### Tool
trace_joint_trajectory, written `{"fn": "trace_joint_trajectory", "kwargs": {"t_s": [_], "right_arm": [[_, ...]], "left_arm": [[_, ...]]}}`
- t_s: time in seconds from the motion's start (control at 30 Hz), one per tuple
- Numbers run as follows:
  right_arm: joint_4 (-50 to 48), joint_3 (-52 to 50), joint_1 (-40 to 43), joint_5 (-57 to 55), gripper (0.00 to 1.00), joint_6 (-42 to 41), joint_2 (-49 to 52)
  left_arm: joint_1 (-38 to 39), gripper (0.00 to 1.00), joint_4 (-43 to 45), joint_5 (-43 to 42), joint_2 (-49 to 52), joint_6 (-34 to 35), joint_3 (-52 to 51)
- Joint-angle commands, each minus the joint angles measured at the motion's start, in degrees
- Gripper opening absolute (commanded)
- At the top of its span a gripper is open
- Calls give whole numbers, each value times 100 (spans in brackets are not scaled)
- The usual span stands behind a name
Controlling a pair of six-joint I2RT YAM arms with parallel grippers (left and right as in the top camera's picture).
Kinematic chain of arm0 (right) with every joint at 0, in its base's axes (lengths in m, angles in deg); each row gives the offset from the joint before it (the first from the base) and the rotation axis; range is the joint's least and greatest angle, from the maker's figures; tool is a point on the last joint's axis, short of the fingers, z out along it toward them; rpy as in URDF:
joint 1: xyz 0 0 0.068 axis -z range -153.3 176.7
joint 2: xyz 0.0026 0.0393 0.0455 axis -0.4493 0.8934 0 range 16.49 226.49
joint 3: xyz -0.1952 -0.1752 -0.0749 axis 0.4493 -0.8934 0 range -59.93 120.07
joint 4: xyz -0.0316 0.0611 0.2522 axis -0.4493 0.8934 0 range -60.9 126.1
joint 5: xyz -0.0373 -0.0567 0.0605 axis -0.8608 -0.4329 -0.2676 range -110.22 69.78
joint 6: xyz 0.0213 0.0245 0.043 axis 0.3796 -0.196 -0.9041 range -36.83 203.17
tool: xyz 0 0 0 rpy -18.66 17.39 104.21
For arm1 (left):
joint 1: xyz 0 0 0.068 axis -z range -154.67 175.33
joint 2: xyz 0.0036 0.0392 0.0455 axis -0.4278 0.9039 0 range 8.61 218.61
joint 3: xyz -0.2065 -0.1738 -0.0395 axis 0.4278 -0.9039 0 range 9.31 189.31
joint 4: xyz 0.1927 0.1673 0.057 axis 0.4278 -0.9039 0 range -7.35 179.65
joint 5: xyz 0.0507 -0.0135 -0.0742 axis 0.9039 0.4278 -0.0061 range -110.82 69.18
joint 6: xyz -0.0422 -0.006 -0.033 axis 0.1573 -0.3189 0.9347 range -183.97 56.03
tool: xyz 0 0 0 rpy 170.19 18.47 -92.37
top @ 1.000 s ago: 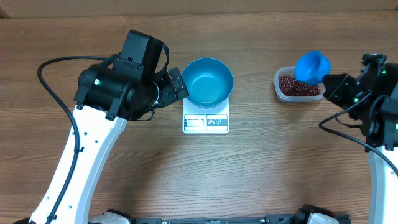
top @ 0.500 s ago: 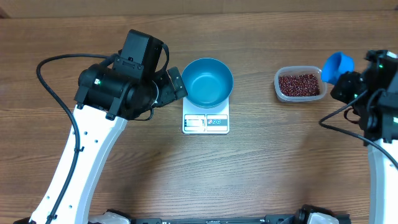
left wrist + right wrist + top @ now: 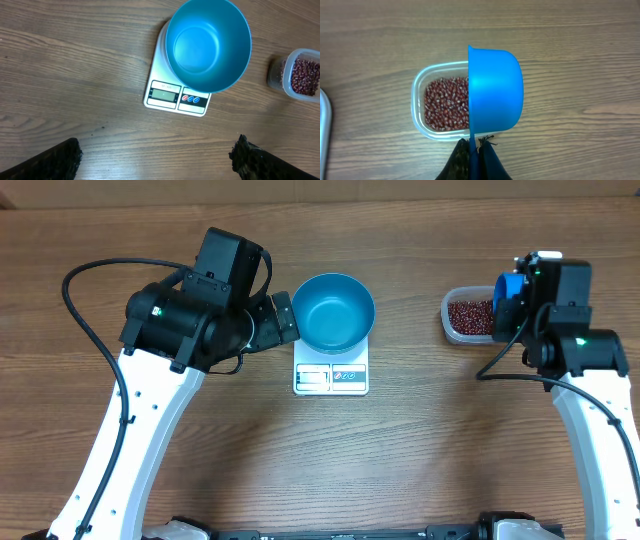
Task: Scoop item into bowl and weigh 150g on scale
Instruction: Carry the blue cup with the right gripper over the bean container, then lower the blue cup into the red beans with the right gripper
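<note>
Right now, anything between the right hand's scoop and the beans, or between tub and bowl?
Nothing visible. The scoop, gripped by the right hand, hangs partly over the open tub of beans. Only bare table lies between tub and the empty bowl on the scale.

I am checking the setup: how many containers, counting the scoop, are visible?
3. The blue bowl sits on the scale; the clear tub of beans lies to its right; the blue scoop is in the right fingers, over the tub's edge. None seems hidden.

The left arm (image 3: pixel 150 410) holds its fingers (image 3: pixel 55 161) spread wide, while the right arm (image 3: pixel 585 395) pinches its fingers (image 3: pixel 492 164) on the blue scoop (image 3: pixel 495 90).
</note>
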Motion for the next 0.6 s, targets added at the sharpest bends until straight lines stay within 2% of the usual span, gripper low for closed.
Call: {"fn": "trace_joint_trajectory", "kwargs": {"t_s": [0.0,0.57], "right_arm": [[15,133,-140,-417,4,188,66],[-59,133,-149,-715,4,197,826]], "left_arm": [[-20,100,83,103,42,-129,44],[-20,99,326,101,42,-129,42]]}}
